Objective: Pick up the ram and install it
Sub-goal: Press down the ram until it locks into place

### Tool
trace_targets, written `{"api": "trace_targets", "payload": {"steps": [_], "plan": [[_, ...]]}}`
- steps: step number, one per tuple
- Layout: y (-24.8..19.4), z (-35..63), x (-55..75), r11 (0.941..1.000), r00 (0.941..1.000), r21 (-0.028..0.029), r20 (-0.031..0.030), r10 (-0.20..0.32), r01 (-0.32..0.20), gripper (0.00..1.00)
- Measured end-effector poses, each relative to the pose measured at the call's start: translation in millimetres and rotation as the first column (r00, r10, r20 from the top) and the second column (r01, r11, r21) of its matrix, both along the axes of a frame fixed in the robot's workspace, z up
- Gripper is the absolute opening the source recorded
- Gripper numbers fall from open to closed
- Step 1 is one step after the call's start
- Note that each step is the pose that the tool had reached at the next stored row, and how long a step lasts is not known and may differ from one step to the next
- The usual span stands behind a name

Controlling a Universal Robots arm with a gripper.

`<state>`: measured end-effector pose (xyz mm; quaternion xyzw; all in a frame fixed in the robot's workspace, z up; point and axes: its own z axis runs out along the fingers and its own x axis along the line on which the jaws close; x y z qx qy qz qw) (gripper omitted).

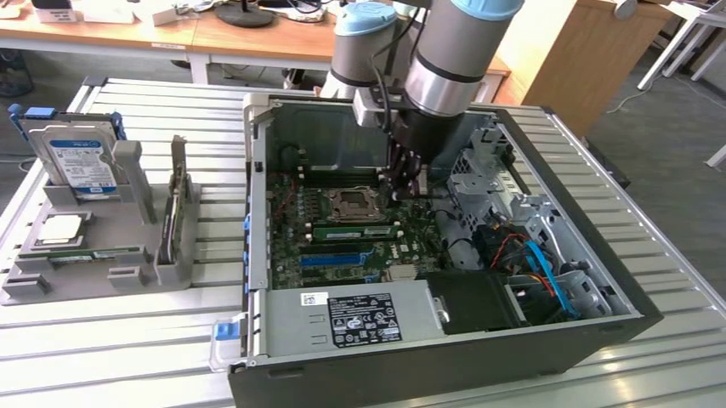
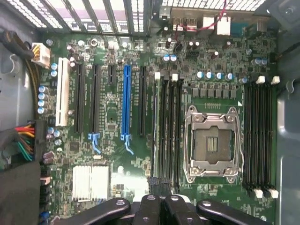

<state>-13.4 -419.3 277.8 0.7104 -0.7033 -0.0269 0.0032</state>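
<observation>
On the slatted surface [image 1: 136, 357], at about 9 o'clock from the computer case [image 1: 613, 297], sits one grey holder [image 1: 125, 272]. It carries one boxy silver drive [image 1: 80, 161] standing upright at its 12 o'clock end. A thin green strip lies along the holder's front edge; whether that is a second memory stick I cannot tell.

Inside the case, the one ram [image 1: 357, 229] I can make out is a green stick with a pale label. It stands on edge in the slot bank at roughly 6 o'clock from the single CPU socket [image 1: 349, 202] in the exterior view. Whether it is latched home cannot be read.

I judge the ram light, stiff and thin, but fragile. It should be held by its bare long edges or short ends, away from the chips and contacts, and kept square to the slot so it does not flex.

In the wrist view I count one blue expansion slot [image 2: 125, 101], one white slot [image 2: 61, 101], and two banks of black memory slots flanking the socket [image 2: 213, 143].

The one claw [image 1: 404, 194] hangs at about 3 o'clock from the socket. Its fingers are pressed fully together [image 2: 159, 197] over the end of the nearer bank. Nothing is visibly pinched between them, and whether they touch the ram is unclear.
</observation>
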Motion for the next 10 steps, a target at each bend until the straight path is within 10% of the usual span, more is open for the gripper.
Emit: {"api": "trace_targets", "payload": {"steps": [10], "plan": [[-0.1,0.0,10.1,0.9999,0.9999,0.0000,0.0000,0.013,-0.013,0.11]]}}
